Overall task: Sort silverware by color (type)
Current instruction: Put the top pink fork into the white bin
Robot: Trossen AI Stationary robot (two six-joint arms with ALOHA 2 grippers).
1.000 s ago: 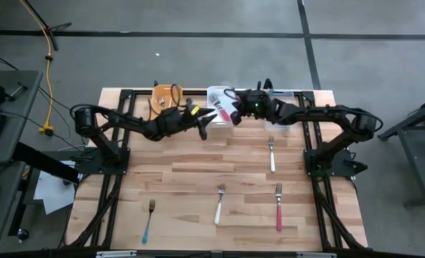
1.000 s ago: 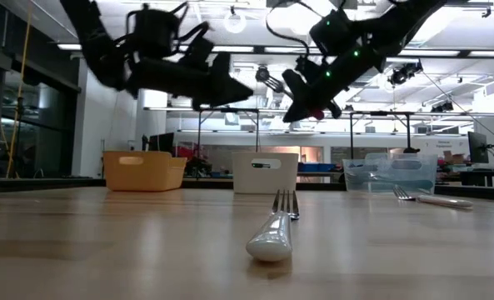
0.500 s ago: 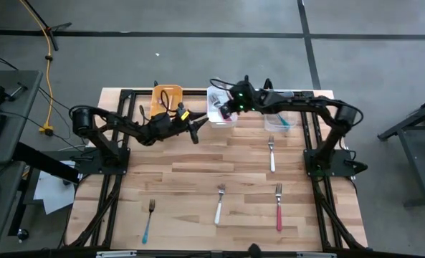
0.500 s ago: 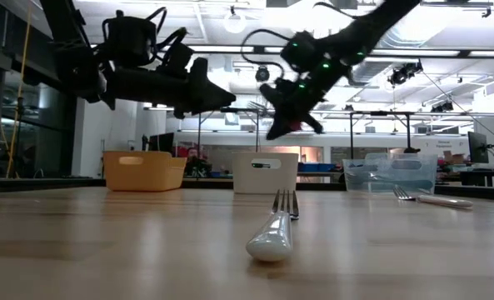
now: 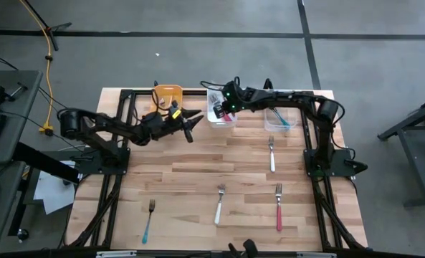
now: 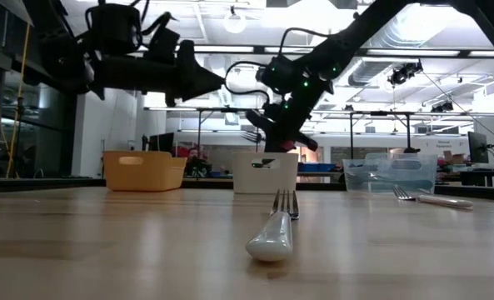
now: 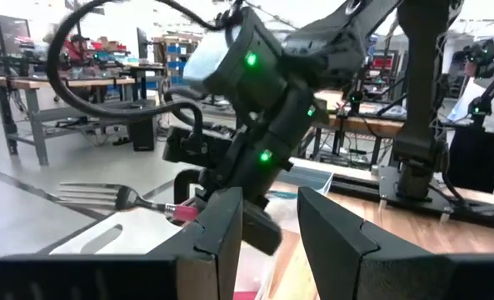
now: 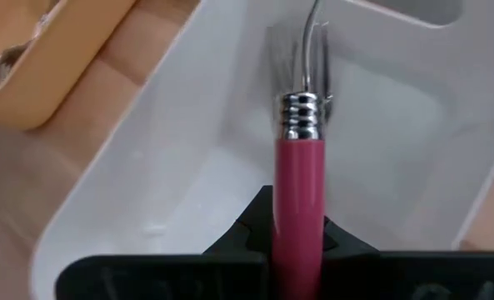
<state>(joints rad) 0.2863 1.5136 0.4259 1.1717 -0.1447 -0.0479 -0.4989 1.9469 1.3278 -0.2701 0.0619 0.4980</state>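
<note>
My right gripper (image 5: pixel 221 109) is shut on a fork with a red-pink handle (image 8: pixel 299 200) and hangs over the white bin (image 5: pixel 225 120) at the table's far middle. The fork's metal head (image 8: pixel 303 58) points about level toward the far left. My left gripper (image 5: pixel 189 125) hovers level just left of that bin, open, with nothing between its fingers (image 7: pixel 230 229). Flat on the table lie a white-handled fork (image 5: pixel 271 154), another white one (image 5: pixel 218 205), a red-pink one (image 5: pixel 278 208) and a teal one (image 5: pixel 148 218). My right gripper pinches the fork's red-pink handle (image 8: pixel 299 237) between its two fingers. The handle runs forward out of the fingers, with the silver collar and head ahead. The fingers slant down from the table's right. The fork is lifted clear above the white bin's floor.
An orange bin (image 5: pixel 167 96) stands left of the white bin. A clear bin (image 5: pixel 280 119) with a teal fork in it stands to the right. Black frame rails run along the table's left and right sides. People stand in the room beyond the table.
My right gripper has carried the red-pink fork toward the table's left and down over the white bin, tipping so that the fork lies about level. My left gripper has drawn back toward the table's left edge, staying level and open.
</note>
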